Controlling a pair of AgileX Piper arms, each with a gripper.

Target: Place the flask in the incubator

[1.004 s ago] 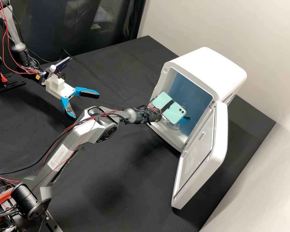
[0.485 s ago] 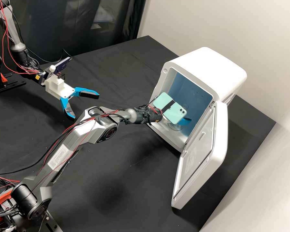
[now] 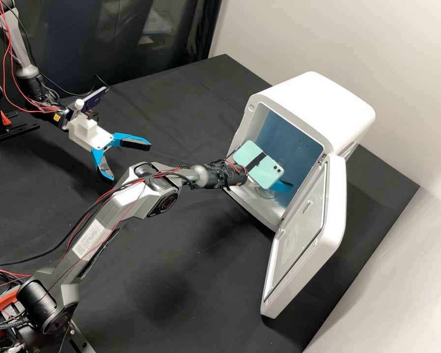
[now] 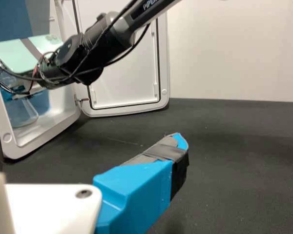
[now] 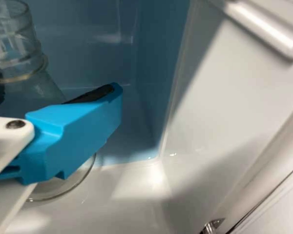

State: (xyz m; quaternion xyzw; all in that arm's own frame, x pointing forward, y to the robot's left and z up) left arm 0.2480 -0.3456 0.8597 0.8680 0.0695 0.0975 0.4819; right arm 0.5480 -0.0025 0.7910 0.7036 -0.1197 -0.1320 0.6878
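The left arm (image 3: 27,73) is drawn back at the far side with its wrist angled downward. The left gripper (image 3: 128,160) is held in the air, its blue fingers (image 3: 132,142) spread wide apart with nothing between them. The right arm (image 3: 127,198) is stretched forward, elbow raised and forearm nearly level, and the right gripper (image 3: 281,185) is carried at its far end.

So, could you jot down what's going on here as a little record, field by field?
Setting: black bench with a white incubator, blue inside
Door: incubator door open
Flask: clear glass flask, upright inside the incubator, apparently resting on its floor
Right gripper: right gripper inside the incubator, at the flask
Left gripper: left gripper open, holding nothing, above the bench, apart from the incubator
Status: flask inside, door not yet shut
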